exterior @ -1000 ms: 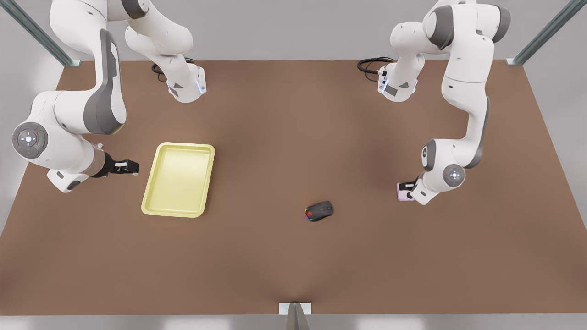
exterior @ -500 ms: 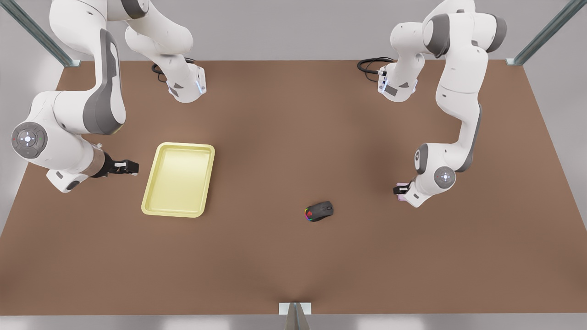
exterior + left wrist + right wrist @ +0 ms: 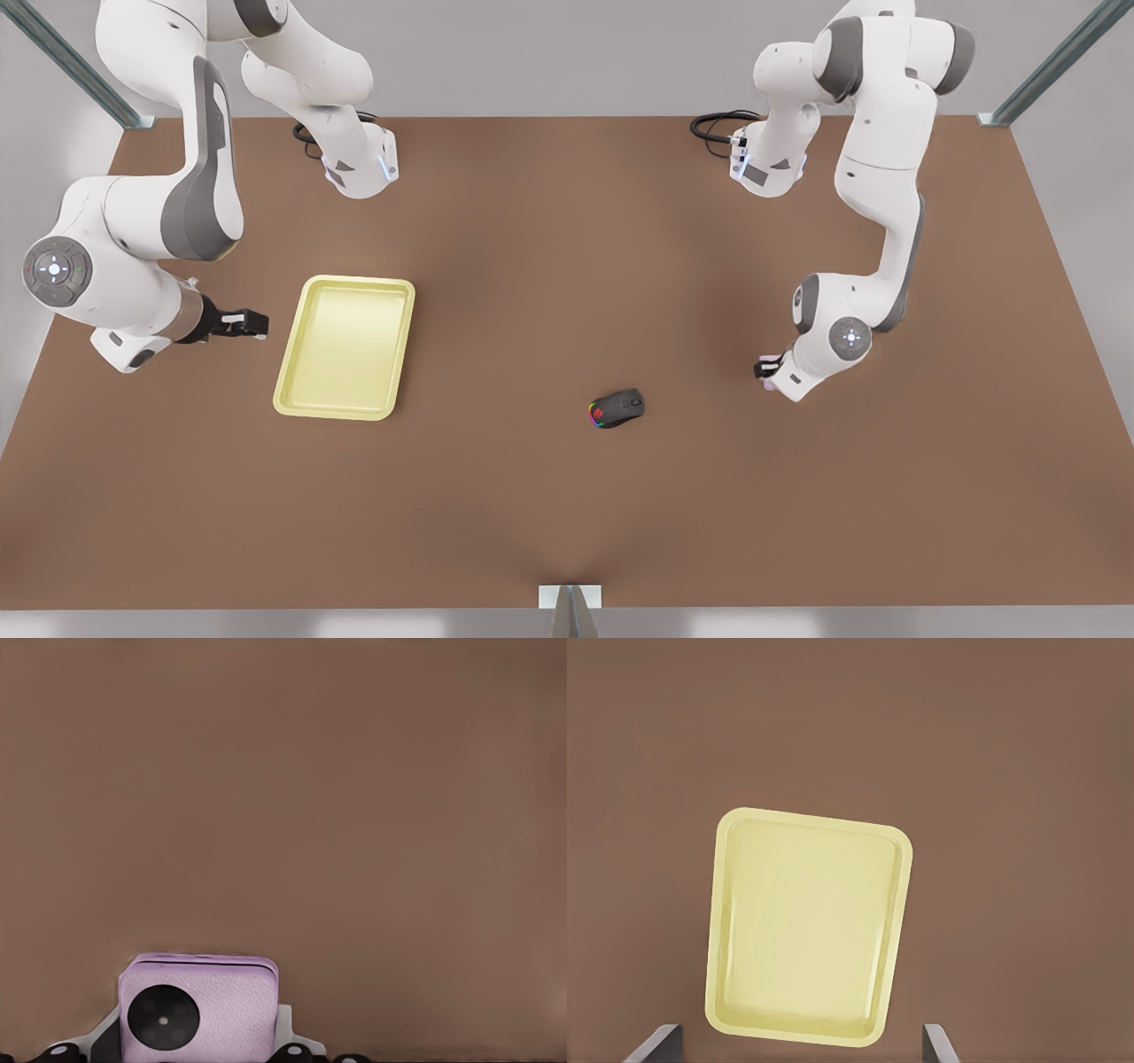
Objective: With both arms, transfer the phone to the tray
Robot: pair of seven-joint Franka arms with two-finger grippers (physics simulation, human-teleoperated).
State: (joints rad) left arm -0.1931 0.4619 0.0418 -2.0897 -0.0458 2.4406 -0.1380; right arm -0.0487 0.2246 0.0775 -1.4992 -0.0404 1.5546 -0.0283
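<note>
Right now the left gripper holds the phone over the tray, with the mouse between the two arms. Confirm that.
Not quite. The left gripper does hold the phone, but over bare table, far from the tray, which lies by the waiting right gripper. The front view shows this. The mouse does sit between the arms.

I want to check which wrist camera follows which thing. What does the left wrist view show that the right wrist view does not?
Left wrist view alone: the phone, pale pink with a black circle, held in the left pincer, close under the camera.

Right wrist view alone: the tray, pale yellow, with nothing in it, lying flat ahead of the right pincer, whose grey fingers stand wide apart.

Both: the bare brown table as background.
</note>
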